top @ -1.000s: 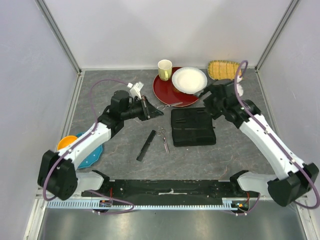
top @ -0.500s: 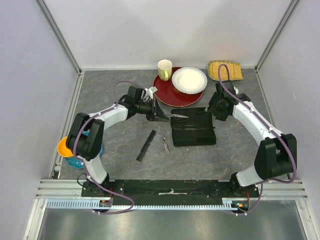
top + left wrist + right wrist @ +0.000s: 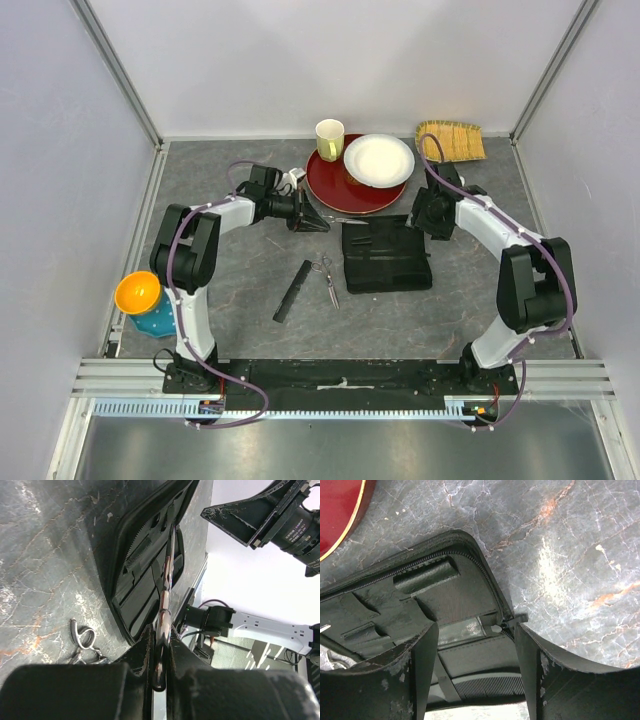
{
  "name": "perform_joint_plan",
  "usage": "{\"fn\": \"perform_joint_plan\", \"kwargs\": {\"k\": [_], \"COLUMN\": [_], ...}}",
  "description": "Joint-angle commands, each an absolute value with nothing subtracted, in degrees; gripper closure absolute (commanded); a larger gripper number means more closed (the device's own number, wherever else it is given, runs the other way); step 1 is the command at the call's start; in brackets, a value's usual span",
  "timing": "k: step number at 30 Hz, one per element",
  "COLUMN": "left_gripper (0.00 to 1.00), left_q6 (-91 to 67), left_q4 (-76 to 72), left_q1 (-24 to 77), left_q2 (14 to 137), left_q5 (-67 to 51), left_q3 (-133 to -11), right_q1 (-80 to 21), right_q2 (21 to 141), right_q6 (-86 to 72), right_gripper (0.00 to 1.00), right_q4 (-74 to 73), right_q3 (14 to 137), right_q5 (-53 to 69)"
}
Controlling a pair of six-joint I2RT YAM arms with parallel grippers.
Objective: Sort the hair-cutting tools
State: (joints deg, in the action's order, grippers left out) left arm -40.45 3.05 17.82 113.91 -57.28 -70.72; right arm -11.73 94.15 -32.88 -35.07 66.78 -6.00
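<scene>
Item: hair-cutting set in sorting, on a dark marbled desk (image 3: 480, 300). The left hand (image 3: 318, 222) is reaching out at the case's far-left corner, its fingers (image 3: 145, 652) pressing together on a pair of silver scissors (image 3: 167, 580) – gripping them near one end, the slim metal length pointing out over the open black zip case (image 3: 385, 262). In the left wrist view the scissors are lining up along the case's strapped inner panel; whether they are touching the lining cannot be told. The right hand (image 3: 476, 628) is hovering at the case's far-right corner, fingers closing and pinching nothing, the zipper pull (image 3: 512, 621) sitting between them beside the rim. A toothed black comb tool (image 3: 487, 686) is lying inside the case, showing at the bottom of the right wrist view under a strap. A second pair of scissors (image 3: 326, 277) is lying flat on the desk just left of the case, and a long flat black comb (image 3: 293, 291) is lying just beside them on their left, angled – both apart from either hand. Behind the case, a red plate (image 3: 340, 192) is carrying a white plate (image 3: 378, 160), with a pale yellow cup (image 3: 329, 138) at its far-left edge. A woven straw mat (image 3: 455, 140) is sitting in the far-right corner. At the near left, an orange bowl (image 3: 137, 292) is resting on a blue dish (image 3: 152, 322).
</scene>
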Motion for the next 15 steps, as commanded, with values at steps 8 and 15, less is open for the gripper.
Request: {"fn": "perform_joint_plan", "kwargs": {"k": [8, 15], "left_gripper": [0.98, 0.98], "left_q6": [-39.72, -39.99], "left_q4": [-2.02, -3.69], "left_q1": [17.4, 17.4], "left_q2": [119.18, 122.08], "left_q5": [-61.96, -62.31], "left_q3": [-74.18, -75.76], "right_q1": [-10.37, -9.76], "right_q2": [98.52, 99.75], "right_q6": [-30.85, -30.32], "right_gripper": [0.34, 0.37], "right_q4": [-29.71, -27.69], "right_q3": [68.99, 67.85], "right_q5": [-5.01, -3.26]}}
